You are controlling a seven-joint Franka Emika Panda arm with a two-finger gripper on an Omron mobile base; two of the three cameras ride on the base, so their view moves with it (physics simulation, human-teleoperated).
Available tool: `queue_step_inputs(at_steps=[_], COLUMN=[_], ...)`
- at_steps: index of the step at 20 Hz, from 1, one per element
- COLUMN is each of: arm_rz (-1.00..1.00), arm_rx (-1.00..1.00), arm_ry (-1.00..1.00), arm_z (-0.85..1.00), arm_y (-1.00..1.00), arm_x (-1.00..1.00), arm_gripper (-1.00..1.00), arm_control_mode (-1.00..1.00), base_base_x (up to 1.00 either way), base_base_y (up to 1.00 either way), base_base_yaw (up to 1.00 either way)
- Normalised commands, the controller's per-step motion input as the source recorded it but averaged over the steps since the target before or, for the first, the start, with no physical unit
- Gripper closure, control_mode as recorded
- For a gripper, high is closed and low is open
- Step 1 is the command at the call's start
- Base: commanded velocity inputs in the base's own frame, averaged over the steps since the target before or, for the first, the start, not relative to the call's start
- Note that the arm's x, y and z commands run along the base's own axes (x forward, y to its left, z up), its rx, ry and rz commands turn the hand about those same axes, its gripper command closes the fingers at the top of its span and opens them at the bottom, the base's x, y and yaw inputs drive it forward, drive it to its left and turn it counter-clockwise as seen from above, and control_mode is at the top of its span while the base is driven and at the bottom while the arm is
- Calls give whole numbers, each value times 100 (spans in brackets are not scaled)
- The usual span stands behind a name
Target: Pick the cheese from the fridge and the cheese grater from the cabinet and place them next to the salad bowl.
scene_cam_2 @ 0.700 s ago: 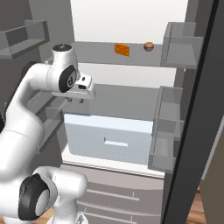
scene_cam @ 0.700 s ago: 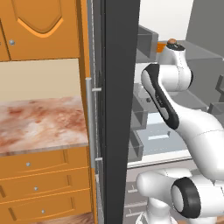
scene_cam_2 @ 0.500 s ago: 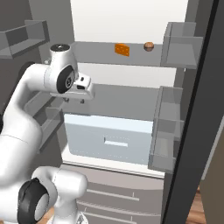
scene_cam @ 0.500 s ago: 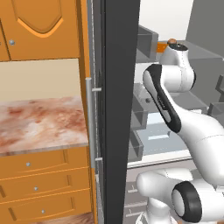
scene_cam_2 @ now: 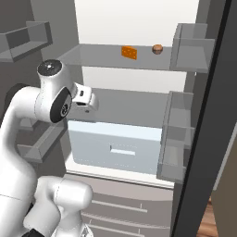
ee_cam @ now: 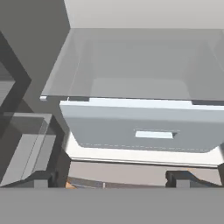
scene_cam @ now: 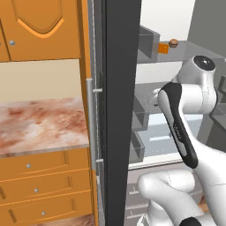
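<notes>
Cheese (scene_cam_2: 129, 52) sits on the fridge's (scene_cam_2: 139, 60) upper shelf — at about one o'clock from the gripper (scene_cam_2: 92, 102), higher and deeper in; fingers spread wide, holding nothing.

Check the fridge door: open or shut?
Open: the fridge interior shows, with the cheese on its top shelf.

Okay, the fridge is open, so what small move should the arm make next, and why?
Probably raise the open pincer toward the upper shelf: the small orange-yellow cheese wedge sits there beside a small brown round item, while the hand now faces the pale grey drawer lower down.
</notes>
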Motion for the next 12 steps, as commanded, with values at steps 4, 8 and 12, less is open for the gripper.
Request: queue_step_inputs(at_steps=[4,8,12], arm_rz=[3,0,-3], arm_rx=[0,0,0], arm_ry=[-15,-3,0], arm_z=[33,20,27], arm_y=[-20,-14,-7], arm_x=[0,-2,-23], arm_gripper=[-100,-100,-100], arm_control_mode=[-100,-100,-100], base_base_x=[0,0,0], base_base_y=[0,0,0], base_base_yaw=[0,0,0])
